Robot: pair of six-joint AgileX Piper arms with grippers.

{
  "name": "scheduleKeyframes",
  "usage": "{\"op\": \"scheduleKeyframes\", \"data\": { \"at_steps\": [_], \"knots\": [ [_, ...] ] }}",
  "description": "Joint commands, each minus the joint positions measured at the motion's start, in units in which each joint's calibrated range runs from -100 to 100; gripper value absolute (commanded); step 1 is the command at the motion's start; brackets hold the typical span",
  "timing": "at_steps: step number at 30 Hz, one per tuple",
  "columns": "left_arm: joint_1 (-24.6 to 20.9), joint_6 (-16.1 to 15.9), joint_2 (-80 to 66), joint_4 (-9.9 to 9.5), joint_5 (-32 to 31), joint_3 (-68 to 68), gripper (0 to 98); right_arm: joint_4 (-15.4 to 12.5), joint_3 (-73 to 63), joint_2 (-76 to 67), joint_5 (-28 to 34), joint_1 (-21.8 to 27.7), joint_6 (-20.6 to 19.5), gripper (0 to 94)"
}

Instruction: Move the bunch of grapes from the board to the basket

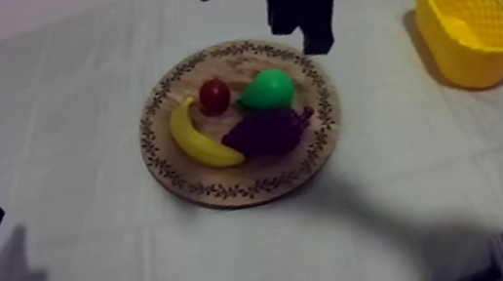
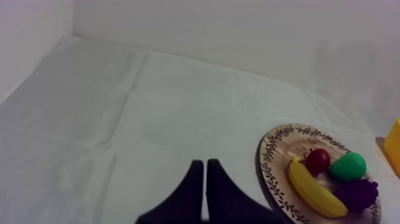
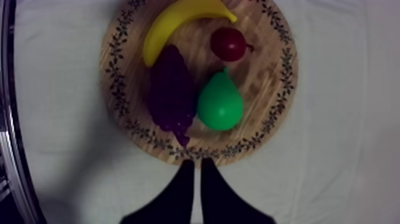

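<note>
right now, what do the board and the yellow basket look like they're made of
The board looks like wood, matte: visible grain, dark leaf pattern round its rim. The yellow basket is probably moulded plastic: uniform bright colour, lattice walls.

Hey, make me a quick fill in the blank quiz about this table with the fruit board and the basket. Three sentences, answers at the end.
1. The bunch of grapes lies between the pear and the ____.
2. The wooden board carries ____ pieces of toy fruit.
3. The right pincer, fingers shut, hovers near the rim of the ____, away from the yellow basket.
Missing words: banana; four; board.
</note>
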Motion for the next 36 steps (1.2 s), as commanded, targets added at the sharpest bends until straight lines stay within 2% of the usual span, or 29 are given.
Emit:
{"op": "scheduleKeyframes", "data": {
  "at_steps": [1, 4, 10, 13, 16, 20, 25, 31, 36],
  "knots": [
    [0.0, 0.0, 0.0, -0.03, 0.0, 0.0, 0.1, -0.1, -0.1, 0.7, -0.3, 0.0, 0.0, 12.7],
    [0.0, 0.0, 0.0, -0.03, 0.0, 0.0, 0.1, -0.1, 0.4, 1.3, -1.3, 0.3, -0.5, 30.3],
    [0.0, 0.0, 0.0, -0.03, 0.0, 0.0, 0.1, 0.6, 1.1, 2.2, -3.2, 0.6, -0.8, 76.4],
    [0.0, 0.0, 0.0, -0.03, 0.0, 0.0, 0.1, 0.9, 1.4, 2.5, -3.5, 0.2, -0.4, 87.2],
    [0.0, 0.0, 0.0, -0.03, 0.0, 0.0, 0.1, 1.0, 1.9, 3.0, -3.4, -0.2, 0.2, 91.0],
    [0.0, 0.0, 0.0, -0.03, 0.0, 0.0, 0.1, 0.2, 2.8, 4.3, -3.2, -0.4, 0.9, 91.3],
    [0.0, 0.0, 0.0, -0.03, 0.0, 0.0, 0.1, -1.1, 3.6, 6.9, -3.3, -0.5, 1.6, 82.7],
    [0.0, 0.0, 0.0, -0.03, 0.0, 0.0, 0.1, -0.9, 5.1, 10.2, -4.3, -1.4, 1.6, 89.4],
    [0.0, 0.0, 0.0, -0.03, 0.0, 0.0, 0.1, -0.7, 6.5, 13.4, -5.5, -2.5, 1.5, 91.2]
  ]
}}
